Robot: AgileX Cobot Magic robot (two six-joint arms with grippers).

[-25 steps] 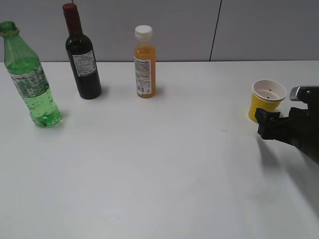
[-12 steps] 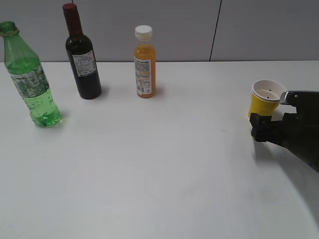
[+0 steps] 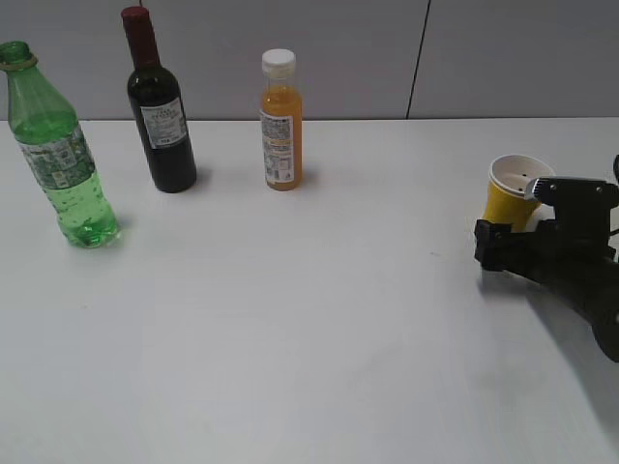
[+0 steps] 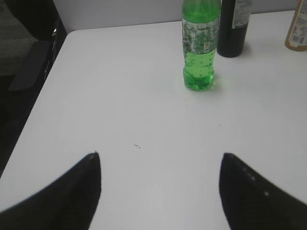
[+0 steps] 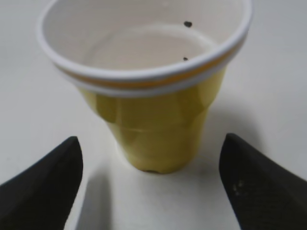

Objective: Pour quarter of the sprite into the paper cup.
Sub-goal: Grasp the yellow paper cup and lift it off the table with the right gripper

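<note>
The sprite (image 3: 58, 155), a tall green bottle with a green cap, stands at the far left of the white table; it also shows in the left wrist view (image 4: 200, 45). The yellow paper cup (image 3: 511, 193) stands upright at the right, empty, and fills the right wrist view (image 5: 148, 86). My right gripper (image 3: 513, 237) is open, its black fingers (image 5: 151, 179) spread just in front of the cup's base, not touching it. My left gripper (image 4: 160, 184) is open and empty, high over bare table well short of the sprite; it is out of the exterior view.
A dark wine bottle with a red cap (image 3: 160, 106) stands just right of the sprite. An orange juice bottle with a white cap (image 3: 280, 121) stands near the back middle. The table's left edge (image 4: 48, 86) drops off beside the left gripper.
My right gripper has moved left and forward toward the paper cup, now reaching its base. The bottles and cup have not moved.
</note>
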